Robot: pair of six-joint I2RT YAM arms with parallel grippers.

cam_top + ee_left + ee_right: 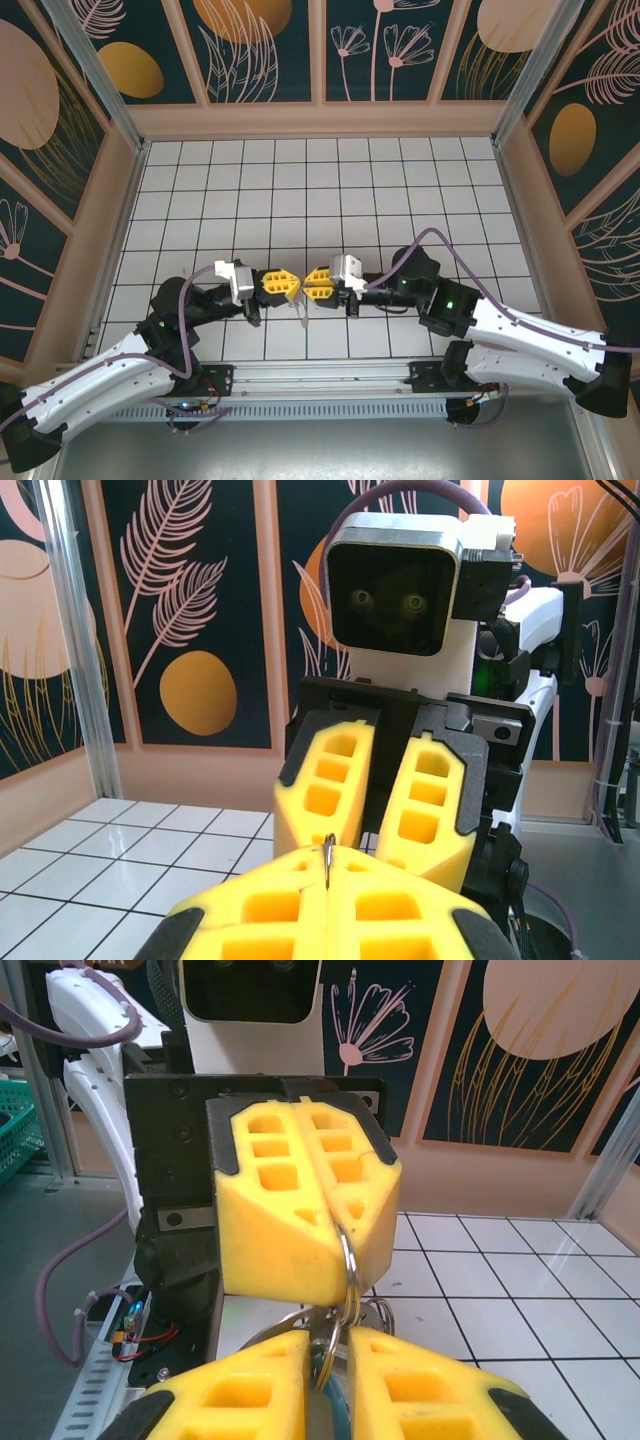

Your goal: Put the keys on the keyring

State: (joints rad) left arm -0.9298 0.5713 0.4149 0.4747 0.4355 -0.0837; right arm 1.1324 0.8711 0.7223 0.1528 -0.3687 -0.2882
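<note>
Keyring (346, 1260) wire is pinched in the fully closed yellow fingers of the left end effector (335, 1225), held up in the air above the tiled desk (300, 180), probably so that the loop stays steady and presents an edge for threading. The right end effector (313, 283) meets it tip to tip. Its fingers stand a narrow gap apart, with the ring passing through and a bluish shape, likely the key (333, 1407), low between them. Whether the fingers grip that shape I cannot tell. A pale dangling piece (302, 316) hangs below the meeting point, perhaps the chain. No brand, label or readable writing appears on the fingers, camera housings or walls.
</note>
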